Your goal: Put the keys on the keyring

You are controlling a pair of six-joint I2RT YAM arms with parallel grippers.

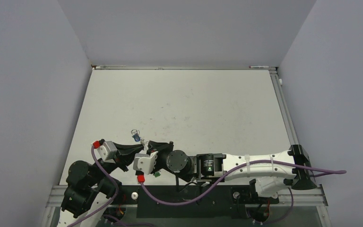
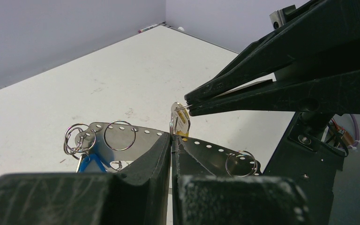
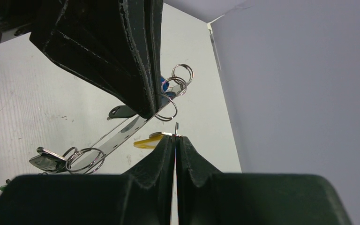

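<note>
The left gripper [image 2: 171, 137] has its jaws pressed together on a perforated metal strip [image 2: 206, 146], held off the table [image 1: 194, 109] with small wire rings [image 2: 119, 136] hanging along it. Just above the strip, beside the left fingertips, the right gripper [image 3: 175, 137] is pinched tight on a thin silvery loop, which I take for the keyring [image 3: 176, 126]. It shows edge-on, with the yellow key [image 3: 149, 141] touching it. Whether that key is threaded on the loop or only pressed against it, I cannot tell. A blue key [image 2: 90, 163] hangs below the strip's far-left end, and a black key [image 3: 121, 112] lies close under the strip near the left jaws. Both look tied to the small rings rather than to the keyring. A green key [image 1: 157, 174] seems to hang by the rings at the strip's near end, beneath the right wrist. By my reading the task is at an early to middle stage. One key is at the keyring, its threading unconfirmed, and the blue, black and green ones are not yet on it.
</note>
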